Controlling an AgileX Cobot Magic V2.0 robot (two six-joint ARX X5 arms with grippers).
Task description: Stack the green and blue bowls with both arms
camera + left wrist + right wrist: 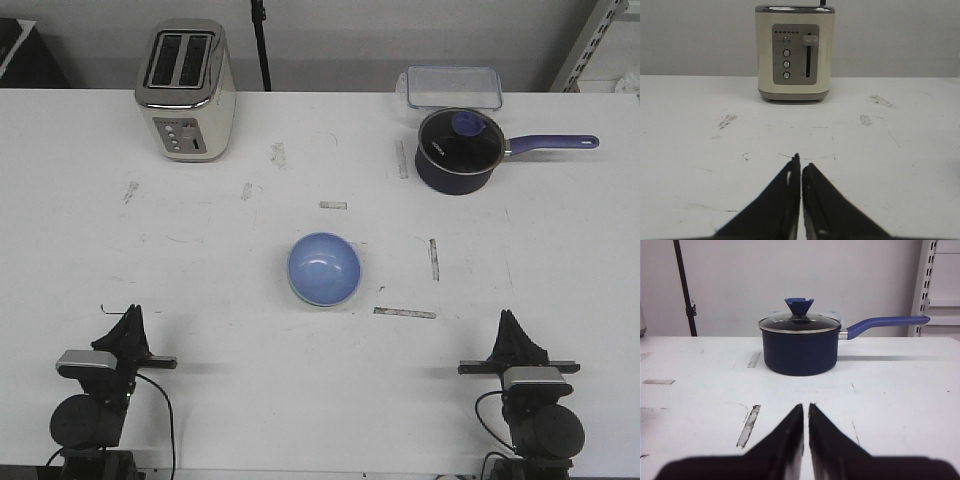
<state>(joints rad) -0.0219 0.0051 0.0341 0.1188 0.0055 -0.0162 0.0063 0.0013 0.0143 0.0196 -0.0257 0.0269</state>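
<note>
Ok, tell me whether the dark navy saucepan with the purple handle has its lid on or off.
On. The dark navy saucepan stands upright with its glass lid seated flat on the rim, blue knob on top.

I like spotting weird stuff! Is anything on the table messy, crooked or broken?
Nothing is spilled or broken. The blue bowl sits upright mid-table with a pale green rim peeking from beneath it, so it seems nested in a green one. The toaster and lidded saucepan stand straight. The white table only shows scuffs and tape bits.
</note>
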